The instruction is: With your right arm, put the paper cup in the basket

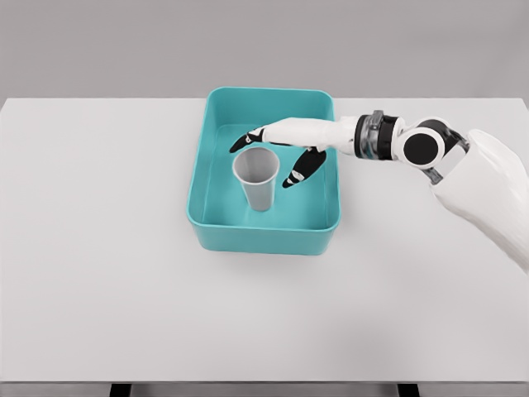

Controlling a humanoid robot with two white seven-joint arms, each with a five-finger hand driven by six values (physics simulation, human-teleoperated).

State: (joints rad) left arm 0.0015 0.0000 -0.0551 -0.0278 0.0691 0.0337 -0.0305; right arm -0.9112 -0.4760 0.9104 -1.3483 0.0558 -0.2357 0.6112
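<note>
A single view is provided, taken from a camera mounted on the robot's head. The scene is viewed from above and in front, angled steeply downward onto the flat white rectangular table [124,273], whose far edge is seen toward 12 o'clock against a plain grey backdrop. Nearly the full tabletop is covered at moderate range. The teal rectangular plastic basket [263,238] is framed slightly above centre. The white jointed right arm [463,169] is seen entering from 3 o'clock. No second view is supplied for overlap.
</note>
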